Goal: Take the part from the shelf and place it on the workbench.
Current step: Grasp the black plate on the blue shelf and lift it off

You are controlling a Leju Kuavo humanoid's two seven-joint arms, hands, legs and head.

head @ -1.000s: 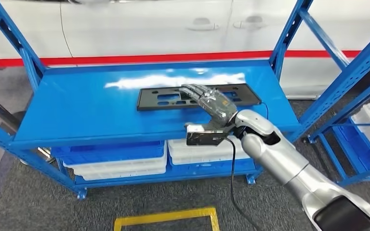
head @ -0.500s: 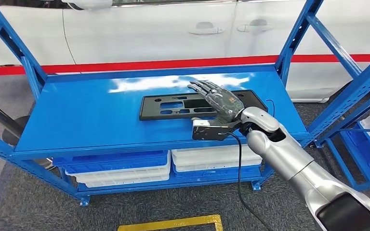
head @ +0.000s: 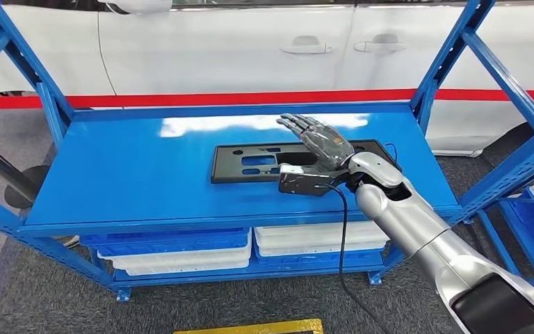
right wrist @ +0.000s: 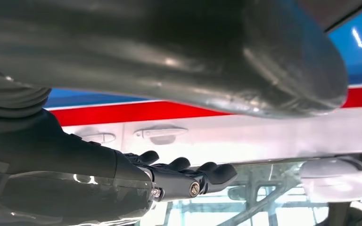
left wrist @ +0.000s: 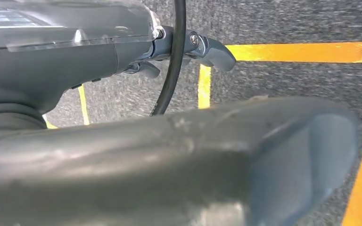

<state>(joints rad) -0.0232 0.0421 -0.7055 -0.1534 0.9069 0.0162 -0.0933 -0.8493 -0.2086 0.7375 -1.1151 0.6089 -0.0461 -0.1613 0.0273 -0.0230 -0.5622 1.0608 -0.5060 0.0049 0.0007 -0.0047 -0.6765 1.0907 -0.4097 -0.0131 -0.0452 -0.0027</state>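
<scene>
Though no legible txt: R hand (head: 318,141) spread above black part (head: 250,161).

light: bright, even, from above | glare: white streaks on blue shelf (head: 146,167) near its back edge | shadows: soft, faint | head view: sharp | wrist views: thumbs close and blurred, floor (left wrist: 283,75) soft, smeared

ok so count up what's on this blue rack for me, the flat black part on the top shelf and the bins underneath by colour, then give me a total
Black part on the top shelf: 1
Blue bins underneath: 2 showing, the second under the white ones
White bins underneath: at least 2, the other looks like a stack I can't split
Total: at least 5

The right hand is over the part, fingers spread.
</scene>
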